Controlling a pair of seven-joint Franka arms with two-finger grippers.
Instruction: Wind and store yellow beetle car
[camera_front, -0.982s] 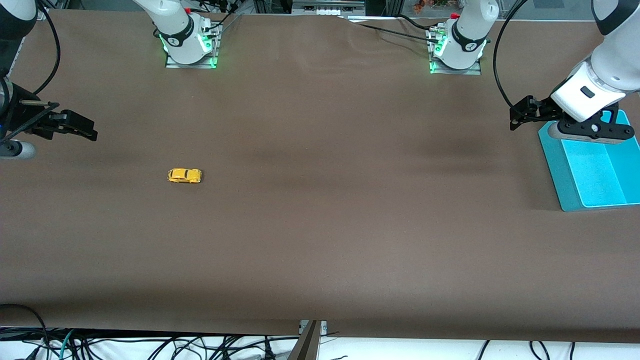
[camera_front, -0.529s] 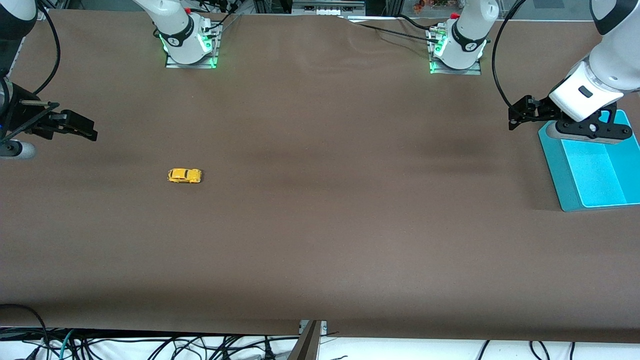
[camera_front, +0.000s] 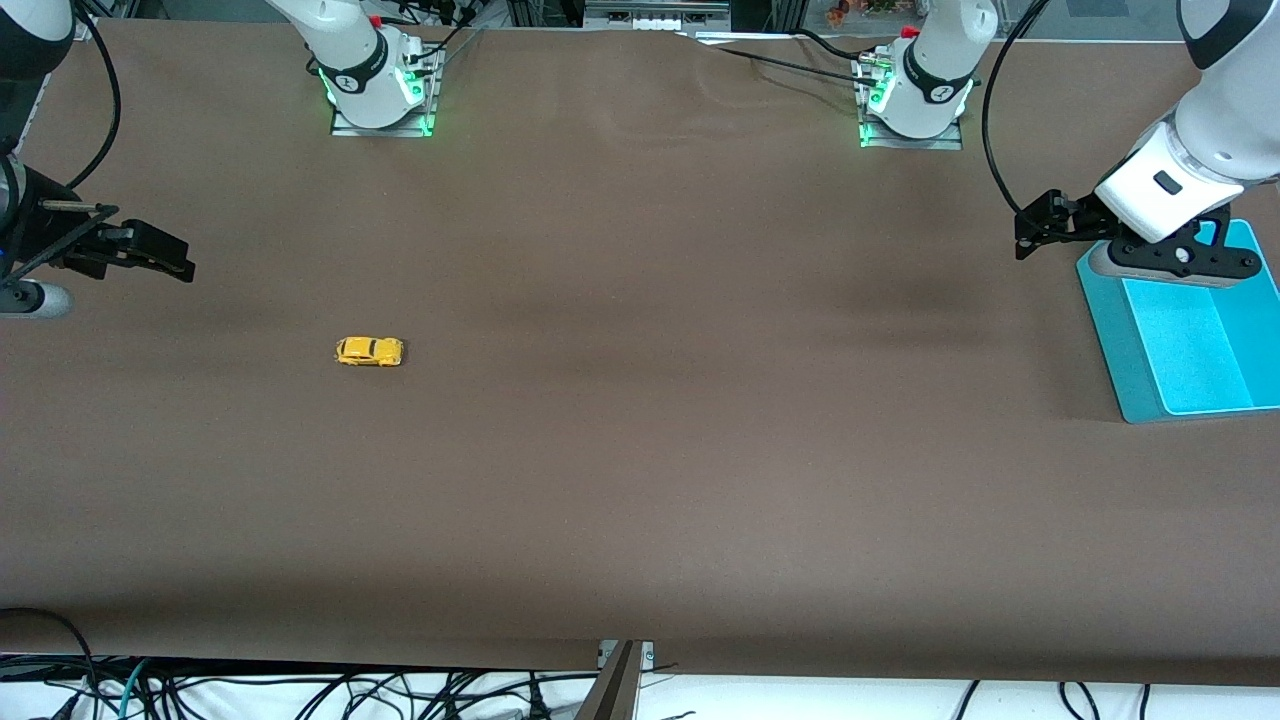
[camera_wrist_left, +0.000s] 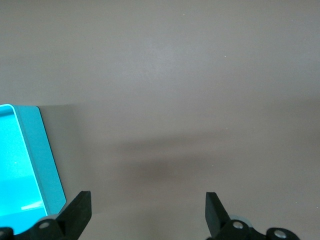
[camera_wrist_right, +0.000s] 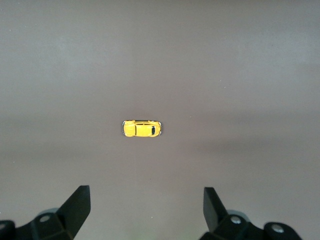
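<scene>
A rounded, glossy yellow car (camera_front: 369, 351) sits on the matte brown tabletop (camera_front: 640, 450). Both tools, left tool (camera_wrist_left: 147, 212) by the smooth teal bin (camera_front: 1130, 340) and right tool (camera_wrist_right: 145, 207), gape wide, empty.

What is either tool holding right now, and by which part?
Nothing. The small yellow beetle-shaped toy car sits alone on the brown table. The right tool and the left tool, near the turquoise plastic bin, are open and empty.

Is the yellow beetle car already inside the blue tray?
No, the yellow beetle car sits on the bare table toward the right arm's end, well apart from the blue tray at the left arm's end.
</scene>
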